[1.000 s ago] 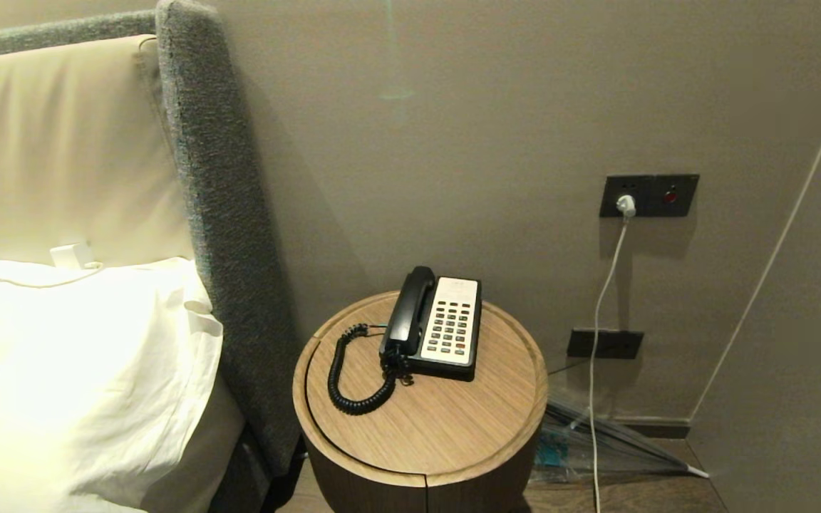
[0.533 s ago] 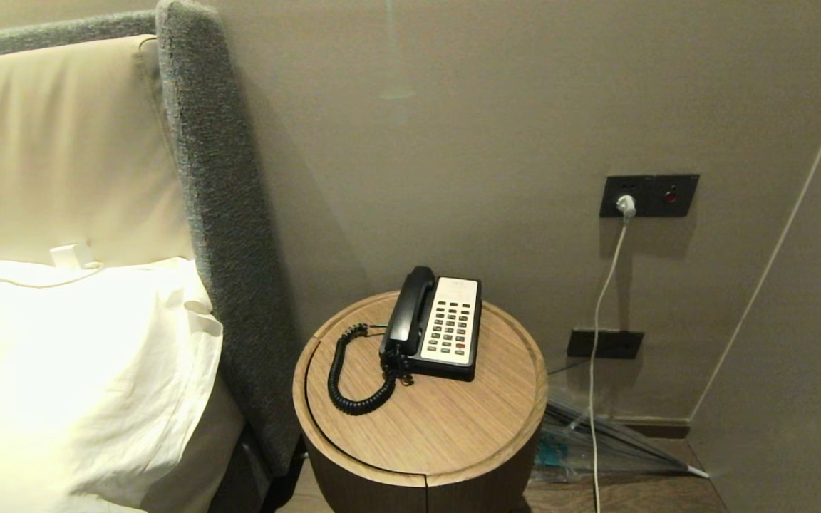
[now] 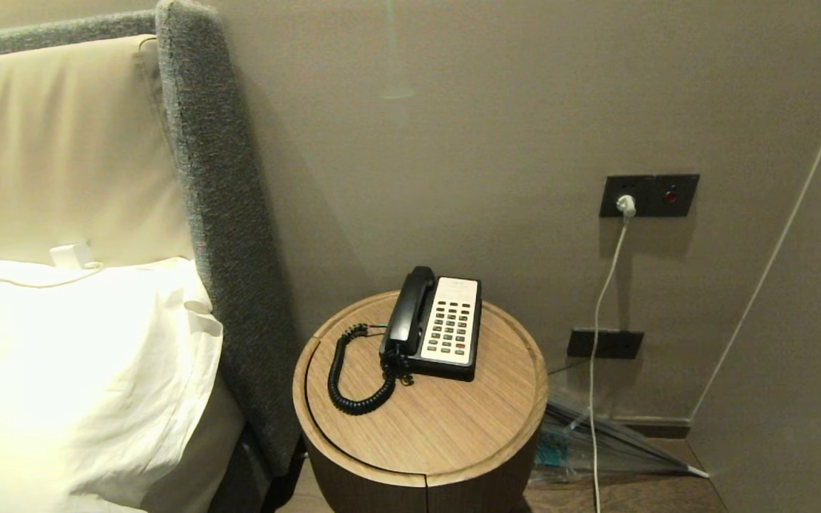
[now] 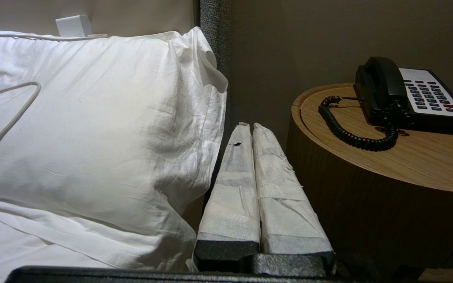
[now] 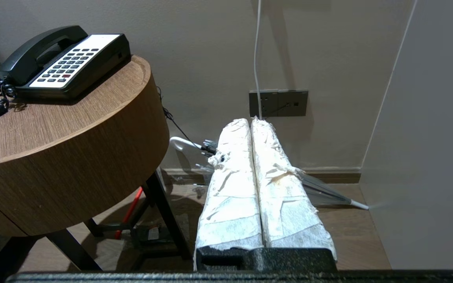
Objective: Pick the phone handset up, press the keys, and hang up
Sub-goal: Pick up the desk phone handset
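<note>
Both pincers, left pincer (image 4: 252,127) and right pincer (image 5: 250,122), sit pressed together and empty below the surface (image 3: 446,427), phone handset (image 3: 408,311) on its cradle, so nothing's started yet.

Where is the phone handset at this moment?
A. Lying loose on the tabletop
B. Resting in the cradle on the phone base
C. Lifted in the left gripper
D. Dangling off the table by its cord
B: the phone handset lies along the left side of the phone base on the round table, no gripper near it.
</note>
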`<state>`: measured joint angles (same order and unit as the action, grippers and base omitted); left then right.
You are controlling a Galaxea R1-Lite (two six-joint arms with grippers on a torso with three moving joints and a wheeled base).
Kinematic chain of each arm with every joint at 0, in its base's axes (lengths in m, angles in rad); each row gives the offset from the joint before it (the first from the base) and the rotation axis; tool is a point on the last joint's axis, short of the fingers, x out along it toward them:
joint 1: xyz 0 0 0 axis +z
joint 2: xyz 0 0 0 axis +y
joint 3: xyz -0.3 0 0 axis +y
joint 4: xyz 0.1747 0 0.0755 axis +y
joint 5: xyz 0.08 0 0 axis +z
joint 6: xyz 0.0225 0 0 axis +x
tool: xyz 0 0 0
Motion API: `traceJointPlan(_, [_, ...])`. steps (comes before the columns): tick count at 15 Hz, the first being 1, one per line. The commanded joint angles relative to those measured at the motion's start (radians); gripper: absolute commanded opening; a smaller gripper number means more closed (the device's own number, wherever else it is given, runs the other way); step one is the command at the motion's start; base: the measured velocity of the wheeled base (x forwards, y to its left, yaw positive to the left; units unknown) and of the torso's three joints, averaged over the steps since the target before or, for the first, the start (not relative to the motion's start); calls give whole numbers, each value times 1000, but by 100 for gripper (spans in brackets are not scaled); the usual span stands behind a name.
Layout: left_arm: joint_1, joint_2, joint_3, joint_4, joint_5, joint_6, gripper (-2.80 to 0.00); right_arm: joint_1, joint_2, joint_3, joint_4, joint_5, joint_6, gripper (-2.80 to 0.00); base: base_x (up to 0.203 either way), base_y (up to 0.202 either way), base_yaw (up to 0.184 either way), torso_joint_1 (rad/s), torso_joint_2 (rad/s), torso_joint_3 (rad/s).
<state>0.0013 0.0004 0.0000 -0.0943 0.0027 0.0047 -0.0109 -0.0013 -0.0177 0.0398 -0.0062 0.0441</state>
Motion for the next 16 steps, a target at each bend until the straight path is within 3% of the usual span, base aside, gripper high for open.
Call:
traceJointPlan(1, [0,0,40,-1,0,0,-280,0,-2,1,0,0,0,-280,0,0,0,0,0,0])
traceJointPlan(16, [0,0,40,1,-1,6,-280,0,-2,-1,0,0,0,-280,0,0,0,0,0,0])
